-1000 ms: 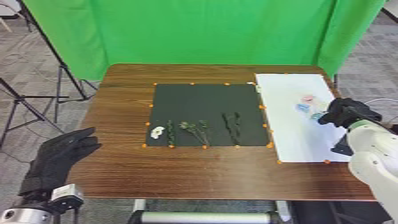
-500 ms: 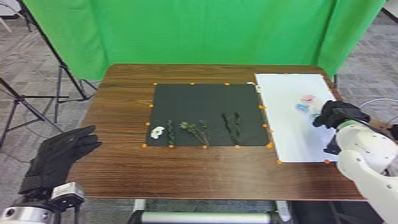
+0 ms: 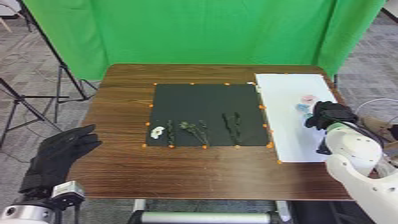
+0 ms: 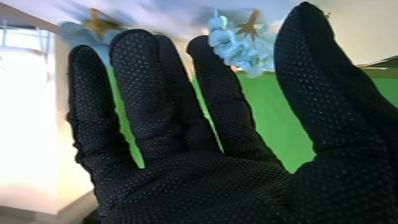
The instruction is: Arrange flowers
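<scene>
The relation that matters is between the robot's right hand (image 3: 329, 114) and the small light-blue flower with ruffled petals (image 3: 303, 107): with twelve o'clock as the far edge of the brown wooden bench (image 3: 204, 172), the flower lies near the hand, at about ten o'clock from it, on the white rectangular sheet (image 3: 298, 142). The pale pink flower (image 3: 308, 99) sits at roughly eleven, just behind the blue. In the right wrist view the fingers (image 4: 147, 95) are released, straight and spread, holding nothing, with light-blue petals close to their tips; whether they touch, I cannot tell. No long axis can be read off these short, rounded blooms, so the approach probably depends on getting thumb and fingers to opposite sides of one base. Closing too early could crush petals or nudge one bloom into its neighbour. The left hand (image 3: 62, 150), fingers relaxed and apart, waits by the bench's edge at about eight o'clock, well away, with the black rectangular mat (image 3: 204, 102) and its green stems (image 3: 194, 131) lying between; the right arm is clearly the nearer one for this pick.
</scene>
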